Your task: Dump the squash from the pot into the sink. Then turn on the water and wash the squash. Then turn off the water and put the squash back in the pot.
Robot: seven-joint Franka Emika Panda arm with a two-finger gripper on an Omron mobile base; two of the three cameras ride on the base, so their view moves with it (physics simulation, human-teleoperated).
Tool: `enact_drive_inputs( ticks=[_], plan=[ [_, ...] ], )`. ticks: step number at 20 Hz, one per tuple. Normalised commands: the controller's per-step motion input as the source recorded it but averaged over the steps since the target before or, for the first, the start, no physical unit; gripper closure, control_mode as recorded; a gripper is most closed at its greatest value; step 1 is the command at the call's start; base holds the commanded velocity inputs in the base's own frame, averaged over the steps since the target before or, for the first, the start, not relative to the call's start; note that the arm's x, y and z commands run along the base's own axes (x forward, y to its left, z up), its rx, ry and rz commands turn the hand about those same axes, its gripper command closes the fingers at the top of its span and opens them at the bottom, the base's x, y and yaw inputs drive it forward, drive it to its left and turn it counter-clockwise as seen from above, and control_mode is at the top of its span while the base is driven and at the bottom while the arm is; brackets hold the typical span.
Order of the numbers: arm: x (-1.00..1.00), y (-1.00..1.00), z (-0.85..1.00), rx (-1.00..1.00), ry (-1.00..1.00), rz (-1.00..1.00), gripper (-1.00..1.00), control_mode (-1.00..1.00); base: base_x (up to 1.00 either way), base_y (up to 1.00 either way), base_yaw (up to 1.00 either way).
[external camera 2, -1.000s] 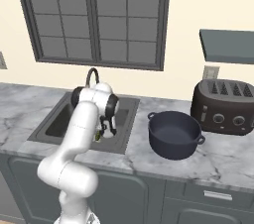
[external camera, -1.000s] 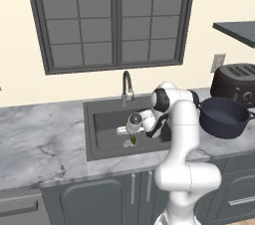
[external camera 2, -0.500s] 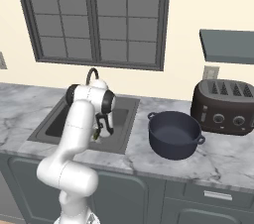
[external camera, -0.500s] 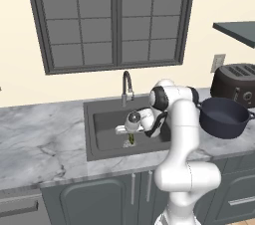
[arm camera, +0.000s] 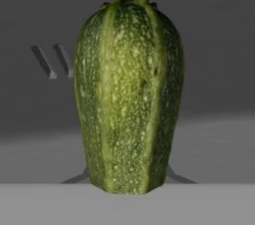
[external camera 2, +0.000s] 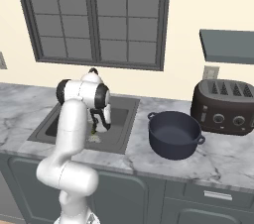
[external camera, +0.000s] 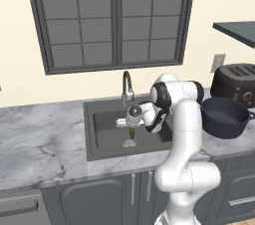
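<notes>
Clamping tighter than before, the gripper holds the squash upright — over the sink.

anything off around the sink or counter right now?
Nothing stands out. The gripper is shut on the squash, which hangs upright over the drain inside the sink. The pot sits upright on the counter beside the toaster. No spill or damage shows.

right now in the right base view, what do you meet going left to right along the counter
sink → squash held in the shut end effector over the basin → pot → toaster
</notes>
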Motion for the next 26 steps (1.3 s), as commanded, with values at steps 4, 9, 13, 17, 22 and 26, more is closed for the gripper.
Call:
enact_drive_inputs(
  ticks=[4, 9, 13, 17, 22, 26],
  plan=[
    [-0.38, -0.01, 0.45, 0.00, 0.00, -0.06, 1.00, -1.00, 0.00, 0.00, 0.00],
    [-0.42, -0.11, 0.70, 0.00, 0.00, -0.05, 1.00, -1.00, 0.00, 0.00, 0.00],
    [-0.33, -0.12, 0.67, 0.00, 0.00, -0.05, 1.00, -1.00, 0.00, 0.00, 0.00],
    [-0.33, -0.26, 0.66, 0.00, 0.00, -0.07, 1.00, -1.00, 0.00, 0.00, 0.00],
    [-0.46, -0.35, 0.73, 0.00, 0.00, -0.07, 1.00, -1.00, 0.00, 0.00, 0.00],
    [-0.41, -0.39, 0.84, 0.00, 0.00, -0.06, 1.00, -1.00, 0.00, 0.00, 0.00]
  ],
)
